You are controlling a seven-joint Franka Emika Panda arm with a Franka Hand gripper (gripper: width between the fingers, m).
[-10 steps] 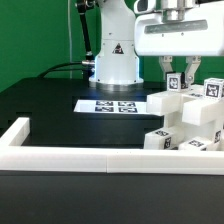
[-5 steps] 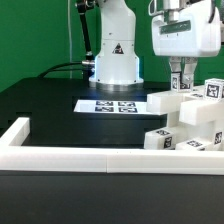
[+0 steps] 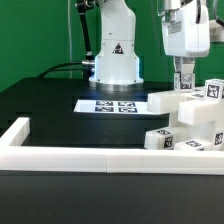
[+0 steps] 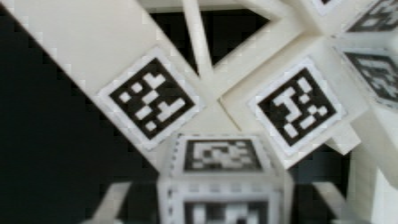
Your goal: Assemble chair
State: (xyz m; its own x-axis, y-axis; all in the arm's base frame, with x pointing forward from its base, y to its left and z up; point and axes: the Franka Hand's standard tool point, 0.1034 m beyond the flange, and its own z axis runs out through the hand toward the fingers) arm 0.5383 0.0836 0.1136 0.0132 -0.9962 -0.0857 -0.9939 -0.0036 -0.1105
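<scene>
Several white chair parts (image 3: pixel 190 122) stacked inside border rail (image 3: pixel 90 157), hand (image 3: pixel 184 82) open around a small tagged one

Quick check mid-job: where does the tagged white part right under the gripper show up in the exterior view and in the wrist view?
Exterior view: the tagged white part sits at the exterior view's right, directly below the gripper.
Wrist view: the same tagged white part fills the near middle, between blurred fingers.
Shared landmark: its black-and-white square tag.
</scene>
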